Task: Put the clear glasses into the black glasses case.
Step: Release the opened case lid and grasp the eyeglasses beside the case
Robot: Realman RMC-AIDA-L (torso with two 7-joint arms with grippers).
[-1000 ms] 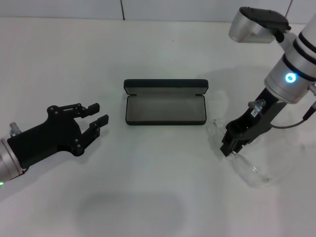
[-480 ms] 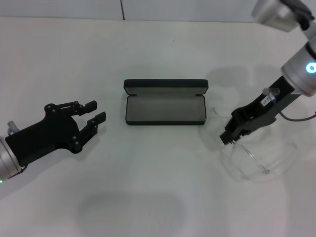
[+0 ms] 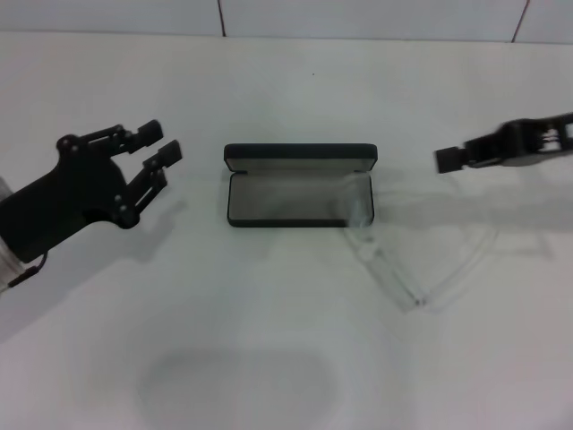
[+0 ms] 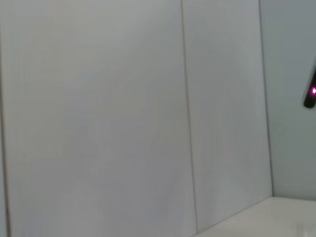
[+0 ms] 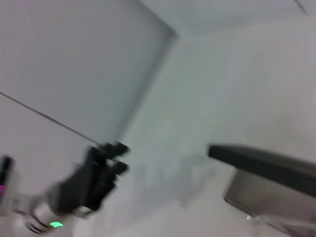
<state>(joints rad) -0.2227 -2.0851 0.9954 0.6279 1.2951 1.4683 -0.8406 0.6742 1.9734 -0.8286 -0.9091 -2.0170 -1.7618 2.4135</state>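
1. The clear glasses (image 3: 407,269), transparent plastic, hang from my right gripper above the white bench (image 3: 269,358), one end at the case's right front corner.
2. The black glasses case (image 3: 300,185), rectangular with rounded corners, lies open showing grey lining.
3. My left gripper (image 3: 154,154) has its fingers apart; my right gripper (image 3: 452,159): I cannot tell.

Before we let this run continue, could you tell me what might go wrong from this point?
The clear glasses hang below the right gripper, one end over the open black glasses case and the rest beyond its near-right corner; lowered this way, they would probably straddle the case wall rather than seat inside. Because they are transparent and the grip point is not visible, a slip could go unnoticed. The left gripper, open beside the case, is not steadying it, so a nudge could shift it.
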